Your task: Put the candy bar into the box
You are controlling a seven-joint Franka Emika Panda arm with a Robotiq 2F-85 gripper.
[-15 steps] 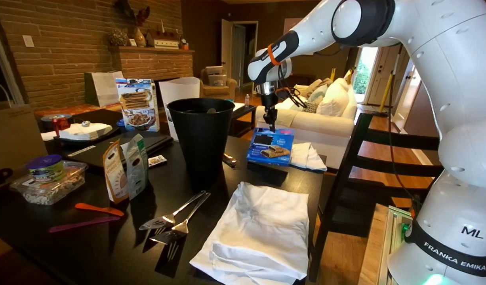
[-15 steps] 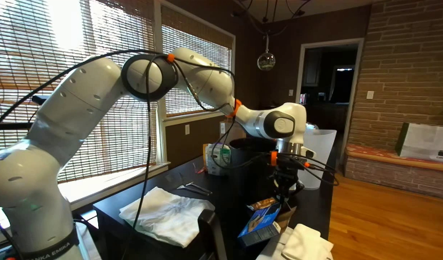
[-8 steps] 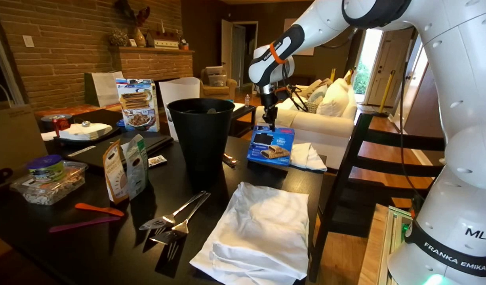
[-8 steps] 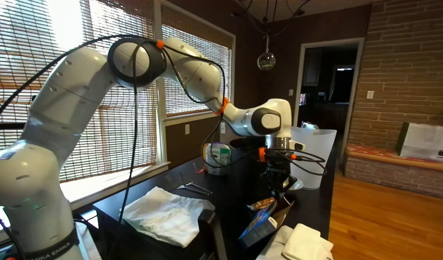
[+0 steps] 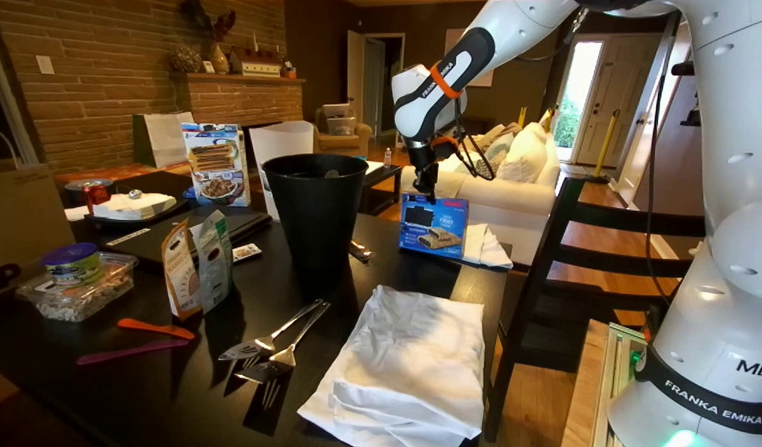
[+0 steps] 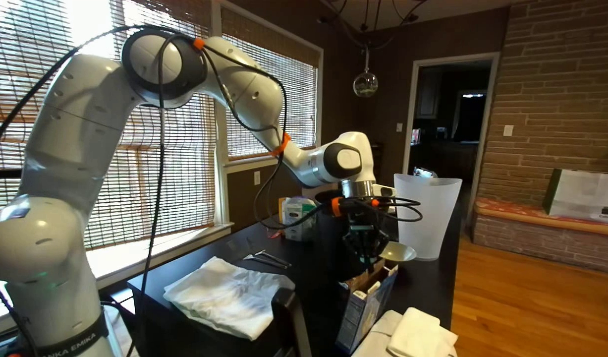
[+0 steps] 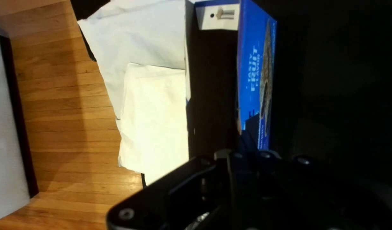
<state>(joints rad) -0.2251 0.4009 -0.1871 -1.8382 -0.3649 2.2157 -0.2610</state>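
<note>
Candy bar [image 5: 360, 251]: shiny brown wrapper w/ bright glints, lying on dark tbl [image 5: 138, 397] right by the black bin [image 5: 312, 214], partly hidden by it in an exterior view; spot is btwn bin & blue fruit-bar box [image 5: 435, 226], nearer bin. Box stands approx upright, pastry pic + white print on front ("FRUIT" legible), top gaping, dark inside per wrist view.

Gripper [image 5: 430, 196]: jaws closed tight together, tips at box's top front edge; can't tell if the cardboard is pinched.

Room: box sits near tbl edge, folded napkin [image 5: 487, 247] close alongside; bare tabletop btwn box & big white cloth [image 5: 405, 360]. Pale bowl [image 6: 398, 252] just beyond box in an exterior view.

Qty: 1 candy bar, 1 blue box, 1 bin, 1 cereal box [image 5: 216, 164], 2 snack pouches [image 5: 213, 267], 2 plastic knives [image 5: 157, 328] (orange, purple), 2 metal servers [image 5: 285, 356].
</note>
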